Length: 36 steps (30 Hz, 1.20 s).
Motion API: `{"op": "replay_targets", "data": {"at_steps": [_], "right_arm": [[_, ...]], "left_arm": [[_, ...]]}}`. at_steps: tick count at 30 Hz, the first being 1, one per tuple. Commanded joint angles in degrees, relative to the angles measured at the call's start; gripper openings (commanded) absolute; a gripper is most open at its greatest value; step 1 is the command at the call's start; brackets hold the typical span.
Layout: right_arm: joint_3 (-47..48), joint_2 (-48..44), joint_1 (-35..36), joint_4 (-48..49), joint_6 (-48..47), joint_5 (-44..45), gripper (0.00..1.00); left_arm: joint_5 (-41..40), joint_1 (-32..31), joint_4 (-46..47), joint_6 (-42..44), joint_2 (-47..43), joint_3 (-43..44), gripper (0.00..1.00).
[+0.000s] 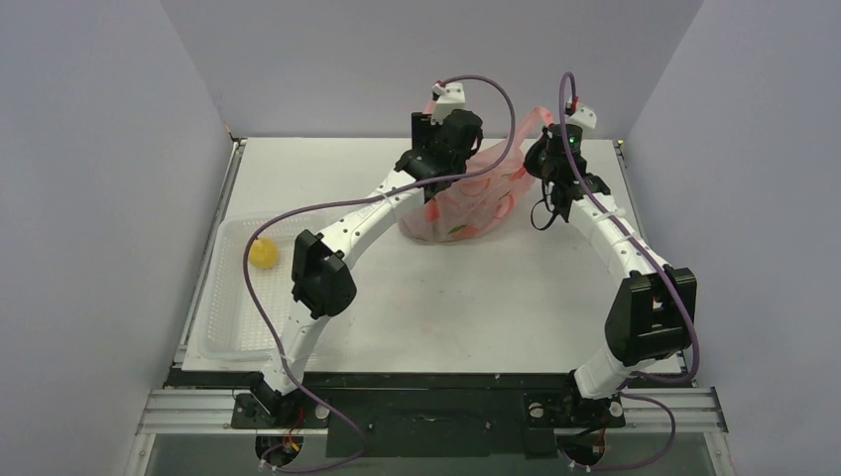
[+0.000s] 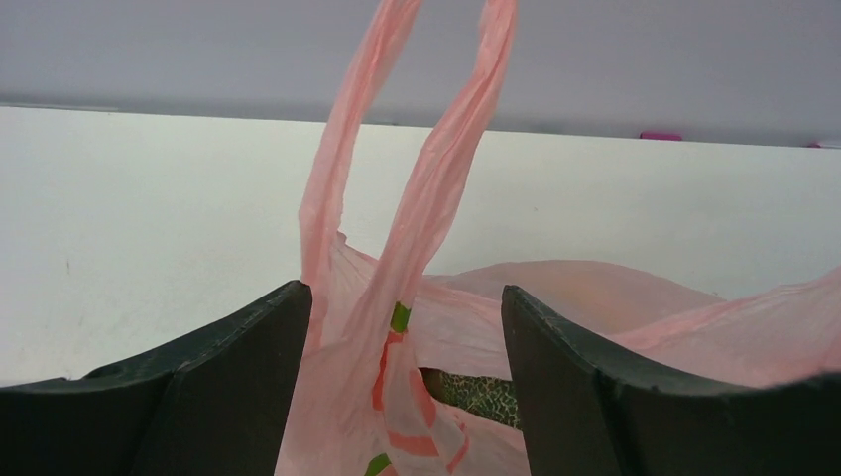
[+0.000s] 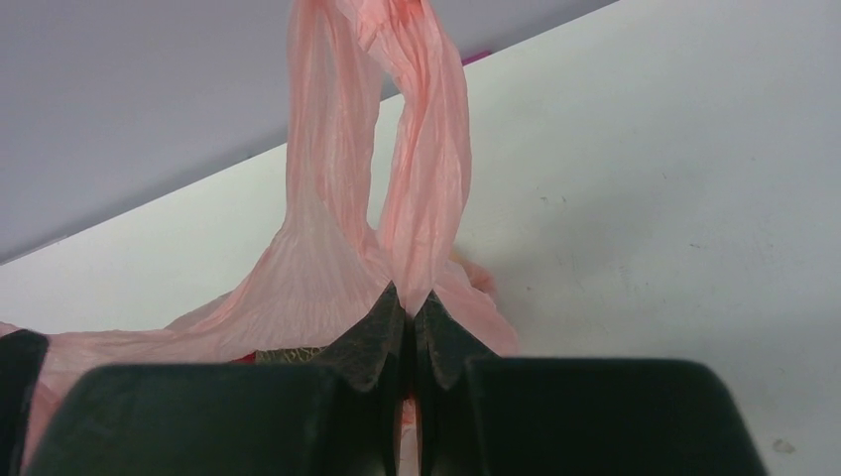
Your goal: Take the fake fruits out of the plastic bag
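Note:
The pink plastic bag (image 1: 461, 206) sits on the white table at the back centre, with one loop handle (image 1: 539, 113) lifted. My left gripper (image 2: 405, 293) is open over the bag's left top. Printed film and a handle (image 2: 436, 169) rise between its wide-apart fingers. Through the bag's mouth a dark green netted fruit (image 2: 478, 395) shows, and a sliver of red beside it appears in the right wrist view. My right gripper (image 3: 409, 296) is shut on the bag's other handle (image 3: 421, 149), with pink film pinched between its tips. One yellow fruit (image 1: 263, 254) lies in the tray.
A clear rectangular plastic tray (image 1: 230, 332) lies at the table's left edge, beside the left arm. Grey walls close in the table at the back and on both sides. Purple cables loop over both arms.

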Motion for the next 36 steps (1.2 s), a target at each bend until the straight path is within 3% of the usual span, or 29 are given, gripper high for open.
{"op": "replay_targets", "data": {"at_steps": [1, 3, 5, 7, 8, 10, 12, 14, 16, 17, 19, 23, 26, 28, 31, 36], "right_arm": [[-0.8, -4.8, 0.1, 2.4, -0.1, 1.3, 0.0], [-1.1, -5.2, 0.1, 2.4, -0.4, 1.9, 0.0], [-1.0, -5.1, 0.0, 2.6, -0.1, 2.1, 0.0], [-1.1, -4.9, -0.1, 3.2, 0.7, 1.8, 0.0], [-1.2, -4.9, -0.1, 3.5, 1.0, 1.7, 0.0], [-1.9, -4.9, -0.8, 4.7, 3.8, 0.1, 0.0], [-4.0, -5.1, -2.3, 7.6, 8.3, -2.8, 0.0], [-6.4, -5.1, -5.0, 12.1, 15.0, -7.2, 0.0], [-8.9, -3.7, -8.1, 17.8, 23.3, -12.8, 0.0], [-10.1, -3.2, -9.7, 21.7, 26.0, -14.4, 0.0], [-11.5, -2.1, -12.3, 26.8, 32.6, -17.4, 0.0], [-14.8, -1.5, -15.1, 38.1, 43.9, -18.6, 0.0], [-15.5, 0.0, -17.0, 45.5, 50.8, -19.9, 0.0], [-15.4, 0.6, -18.0, 50.5, 53.2, -20.7, 0.0], [-14.8, 0.8, -18.7, 52.7, 52.8, -22.4, 0.0], [-17.9, -1.3, -18.9, 53.2, 49.3, -23.4, 0.0]], "left_arm": [[3.9, 1.8, -2.8, -2.4, 3.4, 4.5, 0.67], [6.8, 2.9, -3.1, -2.7, 3.8, 4.4, 0.61], [11.8, 4.1, -3.3, -2.6, 3.8, 3.9, 0.48], [18.1, 5.7, -2.8, -4.0, 3.0, 2.4, 0.3], [23.7, 6.3, -2.7, -4.3, 2.1, 1.1, 0.15], [31.3, 8.6, -2.5, -6.6, 0.7, 0.0, 0.0], [41.3, 12.6, 1.2, -11.1, -1.7, -3.2, 0.0], [52.1, 16.2, 11.0, -18.5, -5.8, -11.3, 0.0], [60.7, 19.9, 29.9, -28.8, -10.7, -23.1, 0.0], [64.4, 21.1, 44.1, -32.8, -13.1, -30.2, 0.0], [68.2, 24.2, 64.2, -43.3, -13.8, -36.6, 0.0], [72.8, 27.4, 85.1, -58.5, -8.8, -36.1, 0.0], [73.1, 27.5, 94.2, -66.7, -5.5, -34.2, 0.0], [73.4, 27.4, 95.9, -67.8, -4.0, -32.4, 0.0], [75.4, 27.5, 94.2, -66.7, -3.8, -29.2, 0.0], [78.2, 27.3, 91.8, -63.2, -5.2, -32.4, 0.0]]}}
